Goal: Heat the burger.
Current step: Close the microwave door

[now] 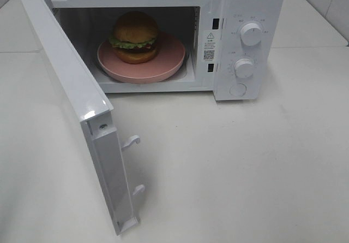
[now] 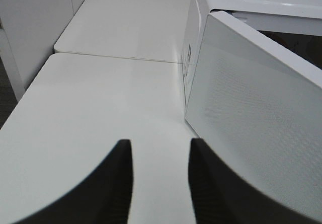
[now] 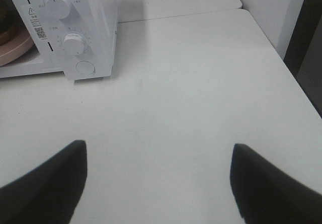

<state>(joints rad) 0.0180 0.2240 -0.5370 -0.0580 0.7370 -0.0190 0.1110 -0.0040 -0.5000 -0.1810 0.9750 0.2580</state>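
left gripper [image 2: 160,151] of mine hangs low over the plain white bench [image 2: 100,103], its two black fingers [image 2: 118,183] a narrow way apart with only bench surface showing in the gap; it pinches nothing. just beside it stands the white microwave door [image 2: 251,118] with its fine dotted mesh window, swung out wide. my right gripper [image 3: 158,146] is spread broad and holds nothing. it hangs over bare bench, in front of and off to one side of the white box-shaped microwave [image 3: 85,12], well apart from it. the control panel faces me there, with an upper white round knob [image 3: 56,0], a lower white round knob [image 3: 74,44] beneath it, and a round white button [image 3: 84,68] under both. the round burger [image 1: 135,36], with a glossy golden-brown bun, frilly green lettuce and an orange-brown base, sits upright inside the microwave cavity. it rests on the middle of a wide pink round plate [image 1: 174,63] that covers most of the cavity floor. in the high view the door is hinged on the left of the oven and reaches toward the front, with two white latch hooks [image 1: 131,141] on its free edge.
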